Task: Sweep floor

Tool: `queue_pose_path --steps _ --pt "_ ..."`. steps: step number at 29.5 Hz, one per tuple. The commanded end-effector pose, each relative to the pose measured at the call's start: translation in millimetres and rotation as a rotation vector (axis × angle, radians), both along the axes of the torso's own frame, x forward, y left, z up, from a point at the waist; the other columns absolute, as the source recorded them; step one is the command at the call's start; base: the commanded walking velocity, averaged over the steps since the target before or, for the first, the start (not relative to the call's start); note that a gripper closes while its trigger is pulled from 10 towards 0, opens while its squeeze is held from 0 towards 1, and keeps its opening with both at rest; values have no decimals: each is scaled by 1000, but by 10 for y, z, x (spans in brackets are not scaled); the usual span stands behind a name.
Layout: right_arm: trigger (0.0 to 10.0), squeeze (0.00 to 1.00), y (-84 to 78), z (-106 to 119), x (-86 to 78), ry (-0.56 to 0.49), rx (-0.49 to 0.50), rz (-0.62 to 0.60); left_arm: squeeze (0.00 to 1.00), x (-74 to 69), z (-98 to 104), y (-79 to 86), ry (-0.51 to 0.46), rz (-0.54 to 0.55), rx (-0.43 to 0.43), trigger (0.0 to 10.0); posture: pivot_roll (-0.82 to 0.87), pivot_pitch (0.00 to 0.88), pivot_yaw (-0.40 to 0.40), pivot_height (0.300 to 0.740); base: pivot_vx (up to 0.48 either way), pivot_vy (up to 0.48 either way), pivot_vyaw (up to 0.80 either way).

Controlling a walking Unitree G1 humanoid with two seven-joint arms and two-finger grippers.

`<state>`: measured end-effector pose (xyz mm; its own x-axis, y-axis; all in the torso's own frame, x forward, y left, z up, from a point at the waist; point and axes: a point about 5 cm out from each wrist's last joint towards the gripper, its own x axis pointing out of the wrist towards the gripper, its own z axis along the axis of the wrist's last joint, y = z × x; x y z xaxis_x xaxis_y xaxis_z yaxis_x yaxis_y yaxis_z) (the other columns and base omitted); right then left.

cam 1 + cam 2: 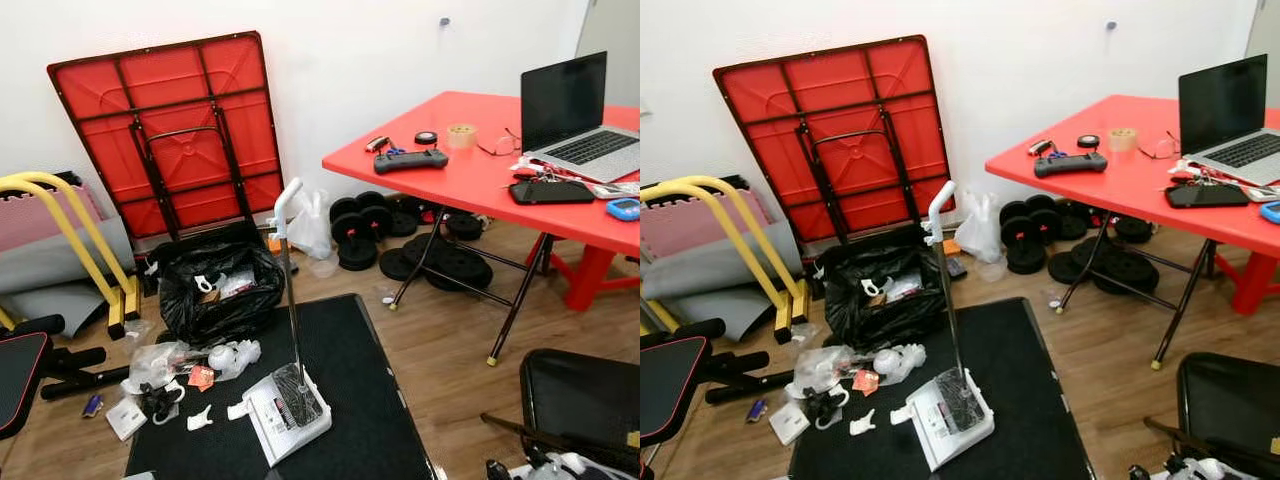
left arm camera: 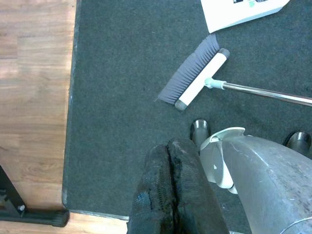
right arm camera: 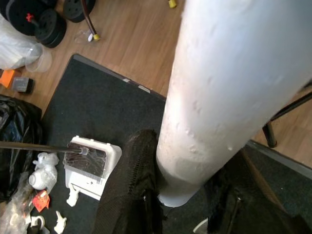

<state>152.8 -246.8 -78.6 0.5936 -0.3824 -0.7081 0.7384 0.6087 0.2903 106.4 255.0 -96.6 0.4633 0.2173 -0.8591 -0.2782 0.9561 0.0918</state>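
Landmark: the dark grey floor mat [image 1: 350,400] on the wood-plank floor [image 1: 450,340].

A white plastic dustpan [image 1: 285,410] with a thin upright metal handle [image 1: 291,300] stands on the mat; the handle ends in a white angled grip [image 1: 287,197]. Dark bristle-like teeth sit in the pan's mouth.

A broom with grey bristles and a white head [image 2: 197,78] rests on the mat in the left wrist view, its silver pole [image 2: 265,92] running off frame, just beside the dustpan's white edge [image 2: 239,12].

Off the mat's far-left corner: loose litter [image 1: 190,375] of crumpled clear plastic, white scraps and a small red piece, partly on the floor, partly on the mat edge. Beyond it sits an open black bin bag [image 1: 215,285] with rubbish inside.

Behind the bag, a folded red table [image 1: 170,130] leans against the white wall. Right of the mat stands a red folding table [image 1: 480,170] carrying an open laptop [image 1: 580,115], a black handheld controller [image 1: 410,160] and a tape roll [image 1: 461,135]. Black weight plates [image 1: 400,235] lie beneath it.

Left gripper [image 2: 170,190]: the two black fingers press together, holding nothing, hanging above the mat near its edge.

Right gripper [image 3: 134,195]: holds the broom's white grip above the mat; one black finger [image 3: 131,185] is clear.
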Motion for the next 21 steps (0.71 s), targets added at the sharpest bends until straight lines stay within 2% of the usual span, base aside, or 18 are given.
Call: queue_pose_path --steps 1,2,3,4,6,8,9,11,13,14,16,20,21 --pt "10000 0 -347 498 754 98 -500 619 0 8 3 2 -7 -8 -10 10000 -90 10 35 740 0 0 0" --pt "10000 0 -347 498 754 98 -500 619 0 8 3 2 -7 -8 -10 10000 -90 10 35 740 0 0 0" --pt "10000 0 -354 639 928 15 -507 588 0 10 4 4 -7 -10 -8 10000 -91 9 36 740 0 0 0" --pt "10000 0 -354 639 928 15 -507 588 0 10 4 4 -7 -10 -8 10000 -91 9 36 740 0 0 0" --pt "10000 0 -354 890 1204 -119 -504 535 0 12 6 9 -5 -14 -5 10000 -90 10 38 740 0 0 0" --pt "10000 0 -354 890 1204 -119 -504 535 0 12 6 9 -5 -14 -5 10000 -90 10 38 740 0 0 0" --pt "10000 0 -271 1193 1516 -274 -495 533 0 13 9 18 -4 -14 -2 10000 -88 8 36 740 0 0 0" --pt "10000 0 -271 1193 1516 -274 -495 533 0 13 9 18 -4 -14 -2 10000 -88 8 36 740 0 0 0" --pt "10000 0 -144 1443 1740 -398 -507 576 0 11 10 24 -2 -13 -1 10000 -86 3 34 740 0 0 0" --pt "10000 0 -102 1506 1792 -429 -517 595 0 10 10 25 -2 -13 -1 10000 -86 3 34 740 0 0 0" --pt "10000 0 -81 1534 1815 -443 -523 605 0 10 9 25 -1 -14 -1 10000 -86 3 34 740 0 0 0" --pt "10000 0 185 1630 1904 -512 -627 779 0 2 5 18 3 -15 -4 10000 -91 1 35 740 0 0 0" --pt "10000 0 185 1630 1904 -512 -627 779 0 2 5 18 3 -15 -4 10000 -91 1 35 740 0 0 0"
